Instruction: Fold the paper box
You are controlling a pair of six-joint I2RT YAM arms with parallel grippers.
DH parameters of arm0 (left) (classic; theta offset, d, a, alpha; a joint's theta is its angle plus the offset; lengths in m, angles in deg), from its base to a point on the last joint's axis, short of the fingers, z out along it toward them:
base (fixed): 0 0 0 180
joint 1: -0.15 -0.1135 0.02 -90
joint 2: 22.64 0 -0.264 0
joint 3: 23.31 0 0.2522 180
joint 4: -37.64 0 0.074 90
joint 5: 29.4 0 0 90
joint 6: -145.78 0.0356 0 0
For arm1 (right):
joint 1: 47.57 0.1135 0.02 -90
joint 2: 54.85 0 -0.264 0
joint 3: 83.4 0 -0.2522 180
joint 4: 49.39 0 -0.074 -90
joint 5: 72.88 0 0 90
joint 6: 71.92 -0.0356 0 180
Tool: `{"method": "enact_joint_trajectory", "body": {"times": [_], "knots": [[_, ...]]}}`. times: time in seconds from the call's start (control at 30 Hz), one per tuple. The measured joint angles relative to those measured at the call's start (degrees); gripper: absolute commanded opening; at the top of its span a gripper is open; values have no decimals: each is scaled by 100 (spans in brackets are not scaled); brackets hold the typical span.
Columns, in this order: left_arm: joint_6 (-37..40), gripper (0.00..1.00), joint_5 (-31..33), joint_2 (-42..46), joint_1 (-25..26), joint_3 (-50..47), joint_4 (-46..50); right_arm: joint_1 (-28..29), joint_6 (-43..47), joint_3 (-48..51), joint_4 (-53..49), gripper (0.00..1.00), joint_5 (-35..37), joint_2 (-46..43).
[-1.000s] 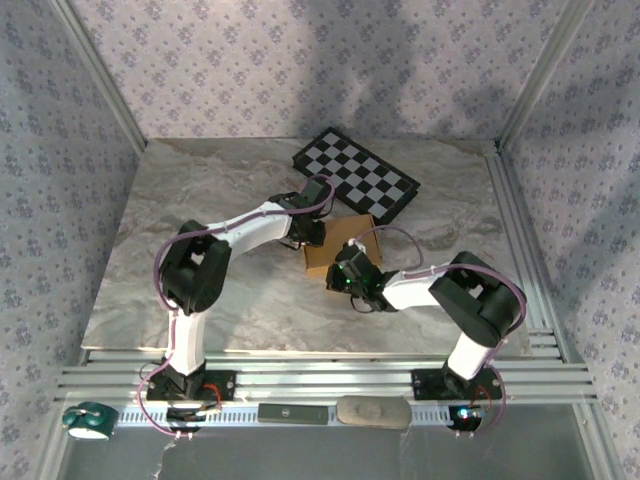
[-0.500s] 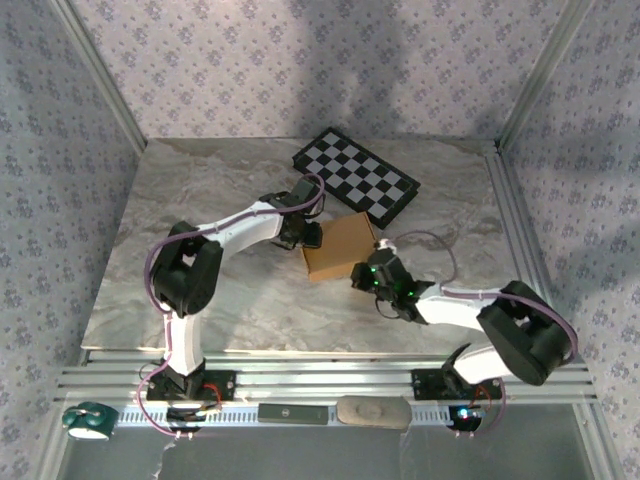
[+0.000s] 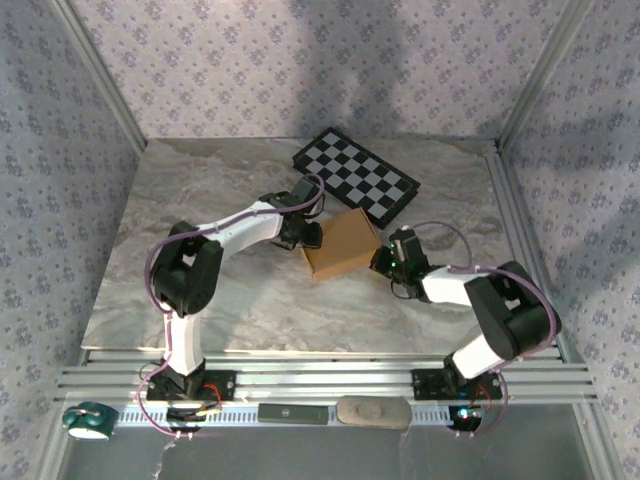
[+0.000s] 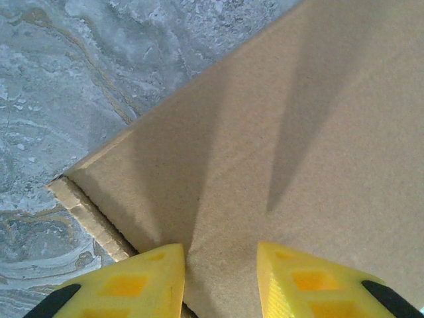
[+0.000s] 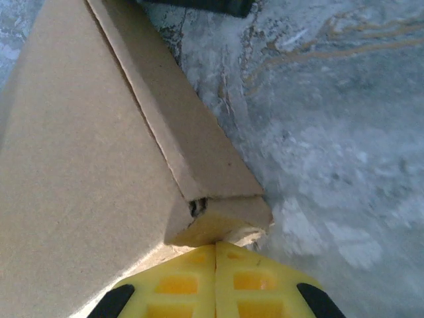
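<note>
Swinging round from the lower edge a second back, the right claw (image 3: pixel 383 258) is now sitting at the right corner of the paper box (image 3: pixel 343 243). Box is lying flat at centre frame on the marbled table (image 3: pixel 200 200), just below the checkered board (image 3: pixel 357 184). Right claw's fingers (image 5: pixel 245 281) are pressing together, tips butting the corner flap. Left claw (image 3: pixel 312 235) is bearing on the box's left edge, its fingers (image 4: pixel 132 281) standing apart over bare cardboard.
</note>
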Motion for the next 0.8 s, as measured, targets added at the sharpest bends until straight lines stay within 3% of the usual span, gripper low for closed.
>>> {"method": "enact_joint_trajectory", "body": {"times": [0.2,0.47,0.63,0.8], "knots": [[2,36,20,15,0,0,22,11,-46,-11,118,8,-13,48],[-44,41,-26,323,-234,103,433,-188,-68,352,-203,8,-146,-892],[7,37,-219,-354,-1008,1117,553,-448,-63,337,-553,8,-361,-918],[74,36,-422,-1165,-1209,1631,535,-518,-63,120,-916,8,-505,-839]]}}
